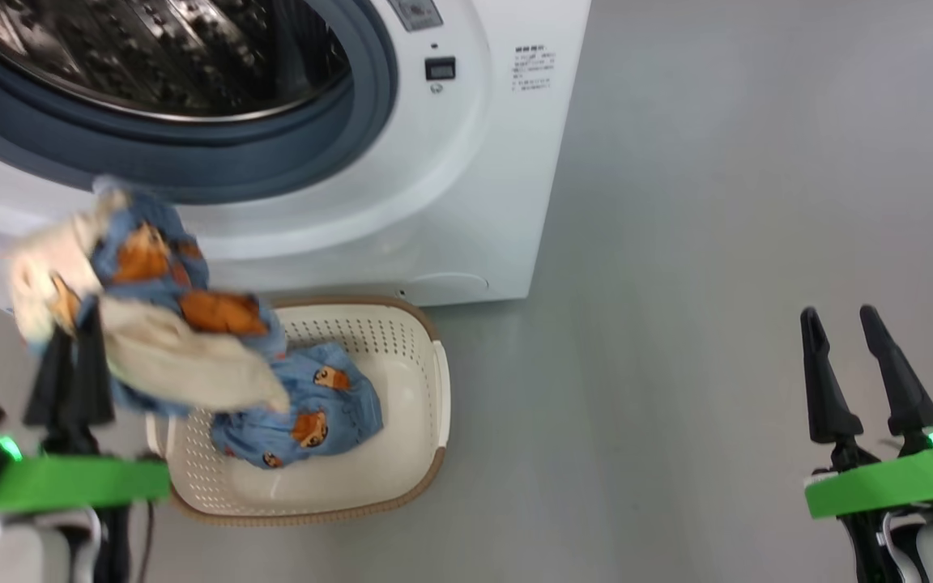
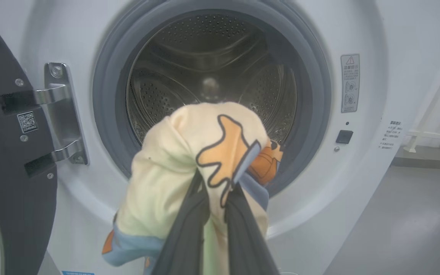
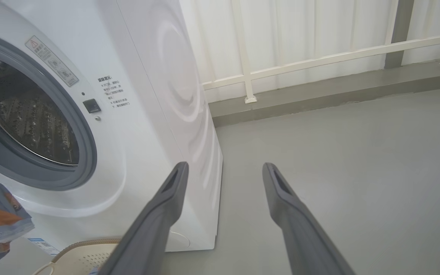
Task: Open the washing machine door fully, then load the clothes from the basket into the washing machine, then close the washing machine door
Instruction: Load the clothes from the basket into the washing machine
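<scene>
The clothes [image 1: 159, 348] hang bunched in the left gripper [image 1: 74, 328], which is clamped on the cream and blue fabric above the basket's [image 1: 434, 389] left rear corner, just before the washing machine's [image 1: 450, 202] drum [image 2: 212, 76]. More blue fabric lies inside the basket. The washing machine door [image 2: 6, 152] stands swung open. The right gripper [image 1: 847, 320] hovers spread and empty above the floor [image 1: 717, 243].

Washing machine [image 1: 466, 202], upper left: glossy white shell, shiny perforated steel drum [image 2: 212, 76], matt grey rubber gasket [image 2: 107, 95]. Clothes [image 1: 183, 364]: soft crumpled cloth. Basket [image 1: 385, 340]: smooth cream plastic, woven-look brown rim. Floor [image 1: 717, 243]: smooth grey, faint sheen.
</scene>
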Motion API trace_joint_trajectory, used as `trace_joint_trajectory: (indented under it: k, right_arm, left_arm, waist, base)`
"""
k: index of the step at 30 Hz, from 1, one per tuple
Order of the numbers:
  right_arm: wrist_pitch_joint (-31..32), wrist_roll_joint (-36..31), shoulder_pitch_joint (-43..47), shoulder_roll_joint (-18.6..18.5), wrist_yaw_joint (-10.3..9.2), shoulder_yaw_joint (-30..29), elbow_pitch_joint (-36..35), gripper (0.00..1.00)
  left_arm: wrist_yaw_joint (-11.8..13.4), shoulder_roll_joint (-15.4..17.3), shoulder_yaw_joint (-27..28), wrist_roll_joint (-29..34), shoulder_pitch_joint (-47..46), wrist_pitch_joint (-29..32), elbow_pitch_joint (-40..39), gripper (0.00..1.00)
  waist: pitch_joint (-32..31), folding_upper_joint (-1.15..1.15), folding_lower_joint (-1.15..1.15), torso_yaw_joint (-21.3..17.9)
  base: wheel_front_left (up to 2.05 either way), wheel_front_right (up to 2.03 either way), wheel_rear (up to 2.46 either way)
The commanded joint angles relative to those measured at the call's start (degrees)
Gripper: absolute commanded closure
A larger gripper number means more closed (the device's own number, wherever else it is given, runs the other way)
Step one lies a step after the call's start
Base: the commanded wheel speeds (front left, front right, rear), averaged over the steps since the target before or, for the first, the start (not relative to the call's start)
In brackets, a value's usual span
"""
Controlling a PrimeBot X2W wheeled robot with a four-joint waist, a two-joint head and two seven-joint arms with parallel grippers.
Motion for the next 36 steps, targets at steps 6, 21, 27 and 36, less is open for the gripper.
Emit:
trace_joint_trajectory:
  k: [6,21,27,36]
  right_arm:
    - [-0.5,0.8,-4.6,-0.1,0.32,1.2,-2.1,0.00]
    - [-0.5,0.7,-10.9,2.4,0.32,3.2,-3.5,0.00]
    - [-0.5,0.8,-12.7,3.4,0.32,4.0,-3.9,0.00]
    - [-0.5,0.9,-13.3,4.1,0.32,4.7,-4.1,0.00]
  left_arm:
    - [0.0,4.5,3.4,0.0,-15.4,-0.6,3.5,1.00]
    - [0.0,9.3,2.1,1.6,-44.5,-0.6,28.8,1.00]
    - [0.0,10.5,-2.2,0.9,-54.8,0.0,41.8,1.00]
    - [0.0,14.6,-6.4,1.5,-65.6,-0.1,52.9,1.00]
  waist:
    - [7.5,0.00,0.00,-2.7]
    - [17.9,0.00,0.00,-8.6]
    - [21.2,0.00,0.00,-10.4]
    - [23.3,0.00,0.00,-12.6]
  base:
    - [0.00,0.00,0.00]
    - [0.00,0.00,0.00]
    - [0.00,0.00,0.00]
    - [0.00,0.00,0.00]
